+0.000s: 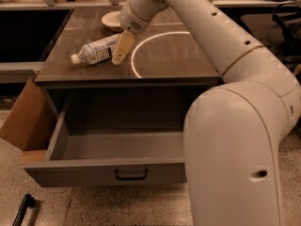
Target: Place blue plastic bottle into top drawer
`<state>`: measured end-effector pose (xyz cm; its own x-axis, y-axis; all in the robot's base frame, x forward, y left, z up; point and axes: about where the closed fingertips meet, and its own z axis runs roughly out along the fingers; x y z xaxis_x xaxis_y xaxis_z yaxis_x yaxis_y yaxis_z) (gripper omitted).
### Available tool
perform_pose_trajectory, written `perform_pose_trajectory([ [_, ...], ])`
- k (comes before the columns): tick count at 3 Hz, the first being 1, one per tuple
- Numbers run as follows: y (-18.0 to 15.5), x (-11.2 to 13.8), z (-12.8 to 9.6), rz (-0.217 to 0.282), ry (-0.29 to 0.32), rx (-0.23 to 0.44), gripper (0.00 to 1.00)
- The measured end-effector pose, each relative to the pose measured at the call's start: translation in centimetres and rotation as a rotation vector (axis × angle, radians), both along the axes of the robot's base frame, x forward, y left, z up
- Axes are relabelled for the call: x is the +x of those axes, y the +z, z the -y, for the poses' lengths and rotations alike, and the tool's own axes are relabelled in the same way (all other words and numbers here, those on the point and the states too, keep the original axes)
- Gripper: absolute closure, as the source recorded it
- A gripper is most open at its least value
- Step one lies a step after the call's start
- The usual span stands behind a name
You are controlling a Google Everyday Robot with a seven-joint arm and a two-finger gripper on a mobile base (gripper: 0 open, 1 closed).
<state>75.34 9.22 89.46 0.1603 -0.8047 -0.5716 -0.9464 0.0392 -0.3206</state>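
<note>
The blue plastic bottle [96,50] lies on its side on the brown countertop, white cap pointing left. My gripper [120,51] hangs from the long white arm and sits right at the bottle's right end, low over the counter. Only one tan finger [123,46] shows. The top drawer [117,159] is pulled wide open below the counter, its grey inside bare, with a dark bar handle [131,174] on its front panel.
A white bowl [112,20] sits at the back of the countertop [169,55], behind the gripper. A brown cardboard box [23,121] leans against the drawer's left side. My own white arm body [235,164] covers the drawer's right end. A dark object [22,210] lies on the floor.
</note>
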Motion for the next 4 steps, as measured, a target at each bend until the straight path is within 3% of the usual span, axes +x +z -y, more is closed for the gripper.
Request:
perform_pose_trajectory([
  [4,-2.8,1.2,-3.5,-0.071,0.057,0.029,0.0],
])
